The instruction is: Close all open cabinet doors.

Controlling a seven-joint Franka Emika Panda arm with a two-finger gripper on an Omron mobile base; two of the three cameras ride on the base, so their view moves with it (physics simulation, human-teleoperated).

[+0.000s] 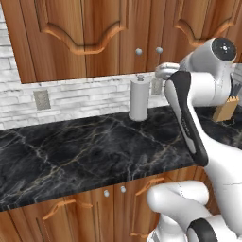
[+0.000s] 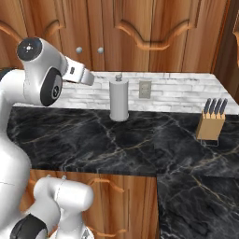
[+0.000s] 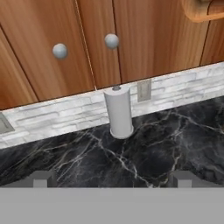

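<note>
Upper cabinet doors [image 1: 90, 33] of reddish-brown wood with arched moulding hang above the counter. The two middle ones meet at a pair of round silver knobs [image 3: 60, 51] and look flush and shut. My gripper [image 3: 111, 179] is raised over the counter, facing these doors [image 3: 144, 39] from some distance. Its fingertips [image 3: 41, 178] stand wide apart, open with nothing between them. The hand [image 2: 78, 74] sticks out from the arm's wrist toward the wall. A darker wood panel [image 2: 233, 46] juts forward at the far right; I cannot tell whether it is a door.
A grey paper towel holder [image 1: 139, 99] stands on the black marble counter [image 1: 71, 151] against the white brick backsplash. A knife block [image 2: 211, 122] sits to the right. Wall outlets [image 1: 42, 99] are set in the backsplash. Lower cabinet doors [image 1: 94, 212] lie below the counter edge.
</note>
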